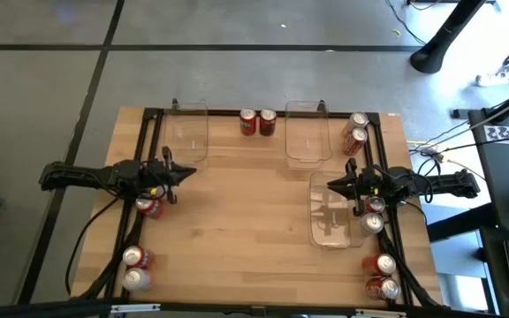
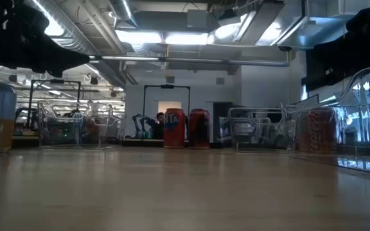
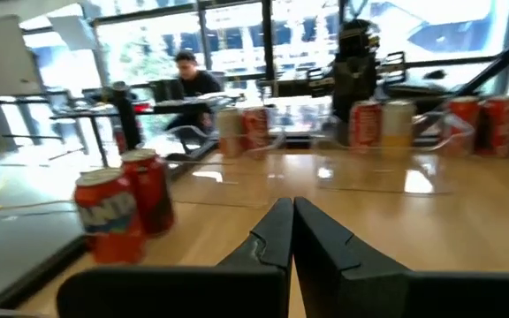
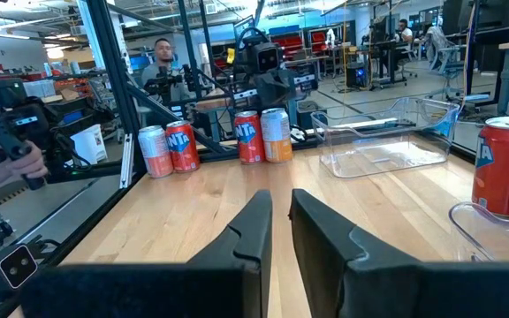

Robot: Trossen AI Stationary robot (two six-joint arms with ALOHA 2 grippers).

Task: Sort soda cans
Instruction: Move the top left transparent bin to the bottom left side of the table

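Observation:
Soda cans stand upright in small groups around the wooden table's edges. Two red cans (image 1: 258, 122) are at the far middle and show again in the low view (image 2: 186, 128). Two more (image 1: 355, 130) are at the far right, two (image 1: 373, 214) beside the right arm, two (image 1: 383, 276) at the near right, two (image 1: 134, 268) at the near left, and a red one (image 1: 149, 207) by the left arm. My left gripper (image 1: 186, 172) (image 3: 292, 221) hovers at the table's left, shut and empty. My right gripper (image 1: 332, 185) (image 4: 281, 221) hovers at the right, its fingers a narrow gap apart, holding nothing.
Clear plastic trays (image 1: 334, 216) lie at the far left (image 1: 186, 132), the far middle-right (image 1: 307, 132) and under the right gripper. A black frame (image 1: 151, 132) borders the table's sides. People sit in the room beyond (image 4: 159, 55). The table's middle (image 1: 254, 203) is bare wood.

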